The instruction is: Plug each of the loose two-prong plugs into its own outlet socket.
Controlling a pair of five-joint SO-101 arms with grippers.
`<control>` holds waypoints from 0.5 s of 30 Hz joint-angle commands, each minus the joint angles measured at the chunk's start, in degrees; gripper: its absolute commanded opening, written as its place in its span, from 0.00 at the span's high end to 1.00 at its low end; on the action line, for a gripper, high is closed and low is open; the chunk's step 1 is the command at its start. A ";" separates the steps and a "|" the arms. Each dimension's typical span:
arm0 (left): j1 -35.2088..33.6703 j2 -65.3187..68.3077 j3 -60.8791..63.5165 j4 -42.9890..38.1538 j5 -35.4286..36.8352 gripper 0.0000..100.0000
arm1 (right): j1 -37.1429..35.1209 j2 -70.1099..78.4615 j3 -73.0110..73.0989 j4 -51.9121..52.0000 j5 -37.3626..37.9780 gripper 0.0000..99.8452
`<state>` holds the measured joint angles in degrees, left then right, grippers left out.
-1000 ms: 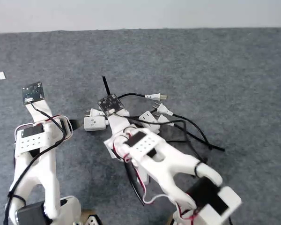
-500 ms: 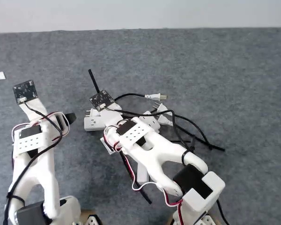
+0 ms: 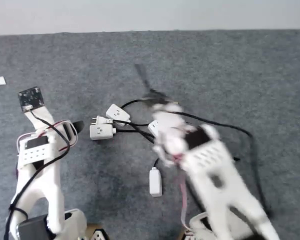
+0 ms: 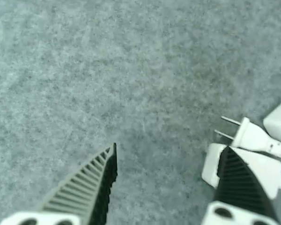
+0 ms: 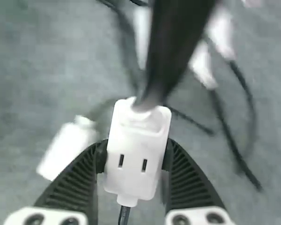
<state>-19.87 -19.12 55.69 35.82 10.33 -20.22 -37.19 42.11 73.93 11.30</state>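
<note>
High view: plug (image 3: 99, 120) right by socket block (image 3: 102, 132) on carpet (image 3: 215, 65). Left wrist view: left gripper (image 4: 168, 150) wide open, empty, plug just beside one finger. Right wrist view: right gripper (image 5: 136, 154) clamped across outlet socket (image 5: 136, 133), slots facing cam. Prob. light, hard, slick; pinch body, not limp cord (image 5: 173, 42).

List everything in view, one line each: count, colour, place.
Gripped socket: one, white, clamped, two slots showing.
Socket blocks: several, white, mid-table.
Plug: one, white, two prongs, beside a socket block.
Other cord ends: at least two, white, mid-table.
Cords: several, black, tangled mid-table.
Scraps: two, white, far left.
Table: one, grey.
Left fingers: two, black, open, near the plug.
Right fingers: two, black, shut on the gripped socket.
</note>
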 commanded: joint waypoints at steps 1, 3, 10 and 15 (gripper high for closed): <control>1.14 -0.18 -0.57 -1.49 0.18 0.68 | 15.78 -17.27 6.07 1.45 1.67 0.99; 1.14 -0.18 -0.57 -1.41 0.18 0.68 | 26.33 -24.31 9.67 1.45 4.92 0.99; 1.05 -0.62 0.48 -0.97 0.18 0.68 | 60.62 -37.32 28.57 -16.84 14.15 0.99; 1.14 -0.62 0.48 -0.97 0.18 0.68 | 69.58 -32.66 36.75 -32.40 14.24 0.99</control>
<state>-19.34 -19.12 56.92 35.56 10.33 44.57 -72.18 77.36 50.02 24.66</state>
